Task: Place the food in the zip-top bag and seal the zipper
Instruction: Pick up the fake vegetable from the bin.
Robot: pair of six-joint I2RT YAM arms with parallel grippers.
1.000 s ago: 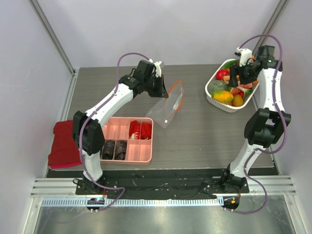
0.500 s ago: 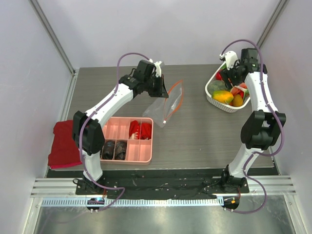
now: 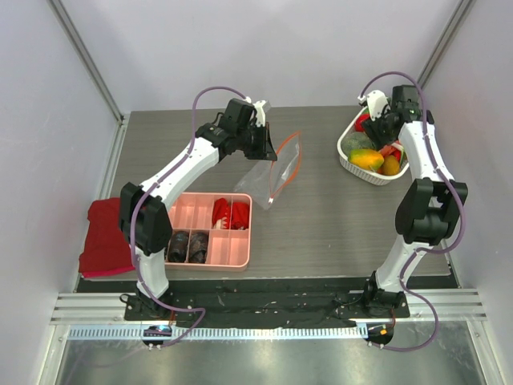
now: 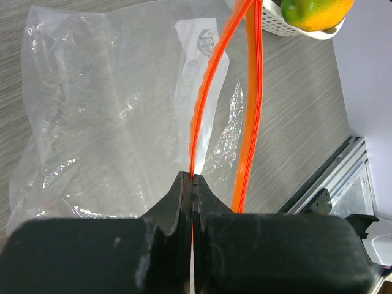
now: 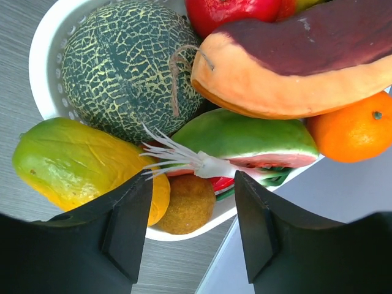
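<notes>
The clear zip-top bag [image 3: 275, 175] hangs over the table with its mouth open and its orange-red zipper [image 3: 298, 156] parted. My left gripper [image 3: 263, 147] is shut on one zipper lip; in the left wrist view the gripper [image 4: 192, 178] pinches the strip [image 4: 205, 92]. The food lies in the white oval basket [image 3: 345, 156]: a netted green melon [image 5: 125, 67], a yellow-green mango [image 5: 70, 159], a watermelon slice [image 5: 245, 138], an orange [image 5: 352, 131], a brown ball [image 5: 191, 208]. My right gripper [image 3: 375, 128] hovers over the basket, open and empty [image 5: 192, 184].
A pink compartment tray [image 3: 244, 233] with dark lumps [image 3: 188, 245] and red crinkled pieces [image 3: 230, 214] sits at the front left. A red cloth [image 3: 104, 237] lies at the left edge. The basket stands near the table's right edge [image 5: 202, 275].
My right gripper has lowered and turned over the basket. My left gripper and the bag have not moved.
</notes>
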